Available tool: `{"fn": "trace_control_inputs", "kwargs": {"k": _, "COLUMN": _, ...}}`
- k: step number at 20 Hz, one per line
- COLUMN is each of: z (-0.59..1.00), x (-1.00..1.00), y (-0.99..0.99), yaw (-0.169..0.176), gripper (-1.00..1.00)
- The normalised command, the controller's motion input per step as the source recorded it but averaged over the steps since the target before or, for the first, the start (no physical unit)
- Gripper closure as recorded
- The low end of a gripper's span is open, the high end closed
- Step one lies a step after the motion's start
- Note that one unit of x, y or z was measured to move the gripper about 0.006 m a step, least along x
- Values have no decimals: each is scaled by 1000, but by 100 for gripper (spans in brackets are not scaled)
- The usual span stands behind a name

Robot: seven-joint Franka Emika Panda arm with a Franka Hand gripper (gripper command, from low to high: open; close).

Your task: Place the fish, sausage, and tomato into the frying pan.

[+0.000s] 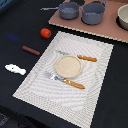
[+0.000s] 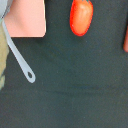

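Observation:
The red-orange tomato (image 1: 45, 33) sits on the dark table at the exterior view's left; it also shows in the wrist view (image 2: 81, 17). The dark reddish sausage (image 1: 31, 50) lies nearer the front, and its end shows at the wrist view's edge (image 2: 126, 42). The white fish (image 1: 15, 69) lies further front left. The dark grey frying pan (image 1: 68, 10) stands on a pink board (image 1: 90, 27) at the back, its thin handle (image 1: 49, 8) pointing left. The handle's end also shows in the wrist view (image 2: 22, 62). No gripper or arm shows in the exterior view.
A larger grey pot (image 1: 93, 12) stands beside the pan. A striped placemat (image 1: 95, 85) holds a tan plate (image 1: 68, 66) and orange-handled cutlery: a knife (image 1: 82, 57) and a fork (image 1: 67, 81). A pale bowl (image 1: 123, 17) is at the back right. The board's corner shows in the wrist view (image 2: 27, 17).

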Motion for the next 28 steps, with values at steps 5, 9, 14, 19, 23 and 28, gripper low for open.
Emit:
{"fn": "trace_control_inputs", "kwargs": {"k": 5, "z": -123, "x": 194, "y": -310, "yaw": 0, "gripper": -100}}
{"fn": "trace_control_inputs", "kwargs": {"k": 9, "z": -307, "x": 218, "y": -724, "yaw": 0, "gripper": -100}}
{"fn": "trace_control_inputs", "kwargs": {"k": 14, "z": -303, "x": 138, "y": -968, "yaw": -3, "gripper": -100}}
{"fn": "trace_control_inputs", "kwargs": {"k": 19, "z": -343, "x": 47, "y": -1000, "yaw": 0, "gripper": -100}}
{"fn": "trace_control_inputs", "kwargs": {"k": 23, "z": -376, "x": 3, "y": -1000, "yaw": 0, "gripper": -100}}
{"fn": "trace_control_inputs", "kwargs": {"k": 28, "z": -455, "x": -65, "y": -968, "yaw": 0, "gripper": -100}}
